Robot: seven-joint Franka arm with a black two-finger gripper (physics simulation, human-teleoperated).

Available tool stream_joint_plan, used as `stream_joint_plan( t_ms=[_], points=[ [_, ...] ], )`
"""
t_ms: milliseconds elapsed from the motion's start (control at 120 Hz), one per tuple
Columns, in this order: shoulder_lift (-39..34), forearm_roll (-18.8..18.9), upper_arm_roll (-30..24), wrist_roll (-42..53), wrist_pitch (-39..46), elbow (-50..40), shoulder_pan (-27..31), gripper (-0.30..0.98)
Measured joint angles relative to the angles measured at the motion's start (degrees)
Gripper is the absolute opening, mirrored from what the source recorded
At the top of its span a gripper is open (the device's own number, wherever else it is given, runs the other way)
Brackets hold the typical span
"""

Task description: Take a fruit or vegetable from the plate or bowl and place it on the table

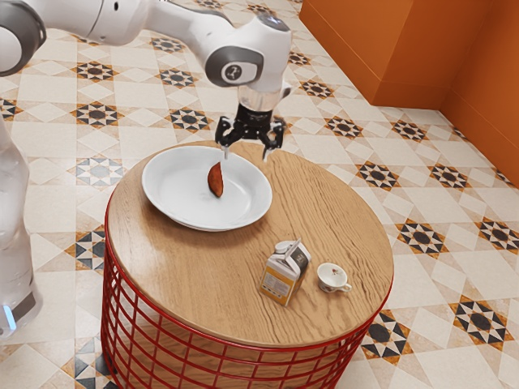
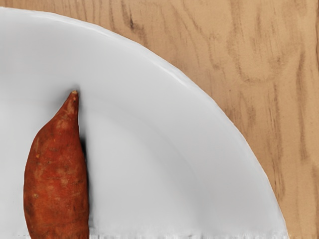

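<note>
One sweet potato (image 1: 215, 181) lies in the white plate (image 1: 177, 188), near wide-spread fingers (image 1: 224, 138)

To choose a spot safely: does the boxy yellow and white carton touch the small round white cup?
Apart. The exterior view shows bare wooden table between carton and cup.
</note>
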Motion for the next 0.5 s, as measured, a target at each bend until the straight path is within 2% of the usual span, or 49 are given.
stream_joint_plan(
  t_ms=[500],
  points=[
    [0.9,-1.5,0.5,1.0,-12.9,-2.0,0.5,0.69]
  ],
)
